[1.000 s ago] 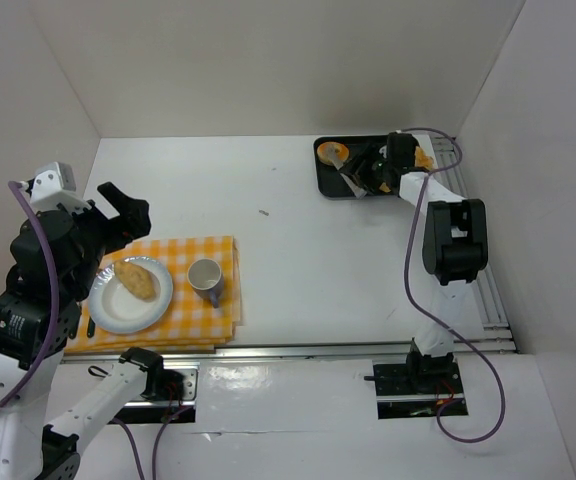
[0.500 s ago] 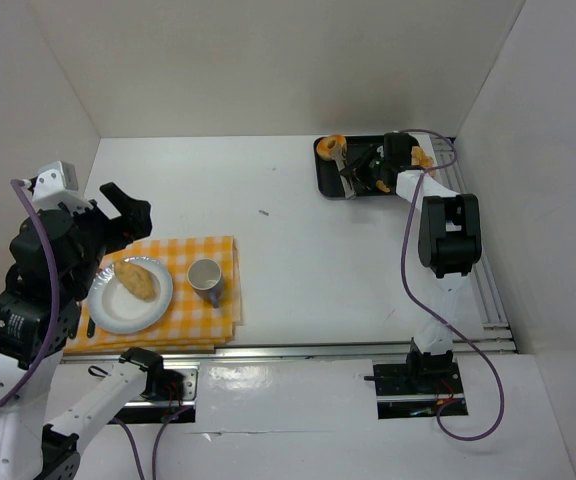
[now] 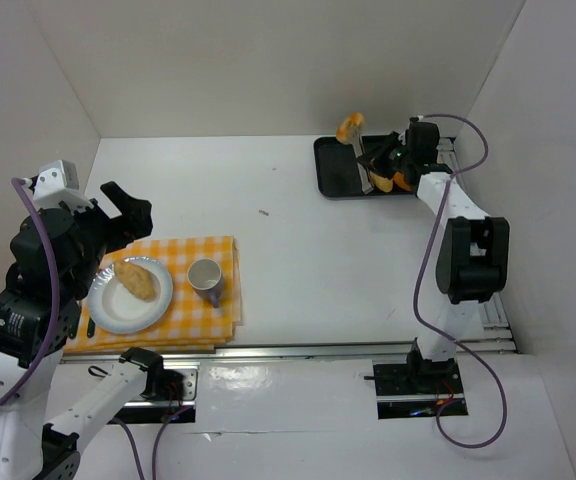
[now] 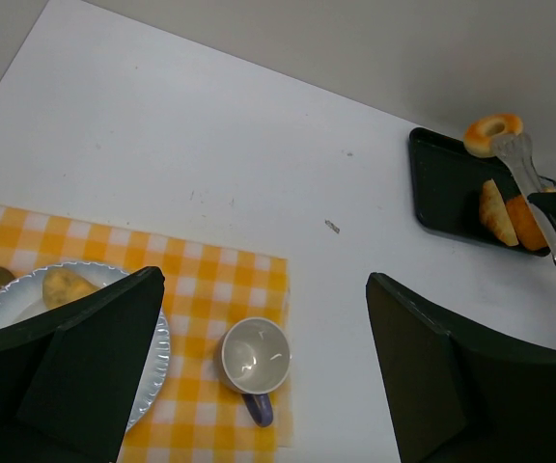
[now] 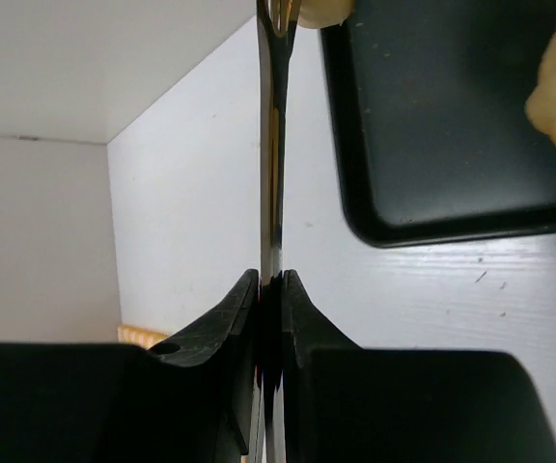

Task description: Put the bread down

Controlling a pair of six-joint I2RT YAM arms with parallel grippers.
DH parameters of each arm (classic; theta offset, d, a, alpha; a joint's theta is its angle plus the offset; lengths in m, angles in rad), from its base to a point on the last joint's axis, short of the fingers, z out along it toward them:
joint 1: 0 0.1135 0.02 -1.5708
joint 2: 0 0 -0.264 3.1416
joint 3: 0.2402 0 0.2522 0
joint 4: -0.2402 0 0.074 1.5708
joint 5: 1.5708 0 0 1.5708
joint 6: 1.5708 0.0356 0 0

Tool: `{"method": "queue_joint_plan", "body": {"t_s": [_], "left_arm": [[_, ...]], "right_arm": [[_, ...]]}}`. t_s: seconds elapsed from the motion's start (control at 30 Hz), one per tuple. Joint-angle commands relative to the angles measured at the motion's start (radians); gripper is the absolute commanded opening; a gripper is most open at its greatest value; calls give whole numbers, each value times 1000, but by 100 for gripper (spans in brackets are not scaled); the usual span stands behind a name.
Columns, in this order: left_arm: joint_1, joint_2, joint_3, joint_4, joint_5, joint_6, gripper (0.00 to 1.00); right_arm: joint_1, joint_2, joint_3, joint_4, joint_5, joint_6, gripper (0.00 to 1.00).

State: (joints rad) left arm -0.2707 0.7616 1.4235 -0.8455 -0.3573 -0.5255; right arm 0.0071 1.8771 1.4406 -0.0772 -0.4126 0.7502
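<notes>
A ring-shaped bread (image 3: 350, 128) hangs above the back edge of the black tray (image 3: 336, 180), pinched in the tips of metal tongs (image 3: 370, 152). My right gripper (image 3: 400, 160) is shut on the tongs' handles (image 5: 276, 145), its jaws pressed flat against them (image 5: 272, 285). In the left wrist view the same bread (image 4: 492, 133) shows over the tray (image 4: 442, 183), with two more bread pieces (image 4: 506, 214) lying inside. My left gripper (image 3: 118, 205) hovers open and empty over the checked cloth (image 3: 218, 250).
A white paper plate (image 3: 103, 312) with an oblong roll (image 3: 137, 279) sits on the yellow checked cloth, next to a white cup (image 3: 205, 276) with a purple handle. White walls close in the table on three sides.
My right gripper closed on the tongs, and the tongs lifted the ring-shaped bread up off the tray. The right arm rose. The left arm stayed still.
</notes>
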Motion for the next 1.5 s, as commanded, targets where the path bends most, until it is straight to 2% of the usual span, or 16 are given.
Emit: {"method": "queue_joint_plan", "body": {"t_s": [0.0,0.2,0.3,0.5,0.63,0.87,1.13,1.27,1.3,1.37,1.47], "left_arm": [[5,-1,25,26,3,18,99],[5,-11,25,17,-17,18,99],[5,-11,25,17,-40,27,99],[5,-30,34,17,-66,18,99],[5,-39,57,17,-110,18,99],[5,-39,75,17,-111,18,99],[5,-39,57,17,-111,18,99],[5,-39,66,17,-111,18,99],[5,-39,66,17,-111,18,99],[5,-39,66,17,-111,18,99],[5,-39,55,26,-101,9,99]], "right_arm": [[16,-151,-45,19,-66,-52,5],[161,-278,-77,-33,-115,-120,3],[363,-291,-66,-23,-135,-129,3],[635,-211,24,0,-173,-132,3],[809,-87,121,-25,-215,-150,3],[968,65,240,-59,-273,-175,3],[1024,195,320,-125,-273,-202,3],[1035,228,348,-156,-264,-216,15],[1035,228,357,-156,-264,-216,27],[1035,228,357,-165,-264,-227,42],[1035,203,368,-185,-221,-238,43]]}}
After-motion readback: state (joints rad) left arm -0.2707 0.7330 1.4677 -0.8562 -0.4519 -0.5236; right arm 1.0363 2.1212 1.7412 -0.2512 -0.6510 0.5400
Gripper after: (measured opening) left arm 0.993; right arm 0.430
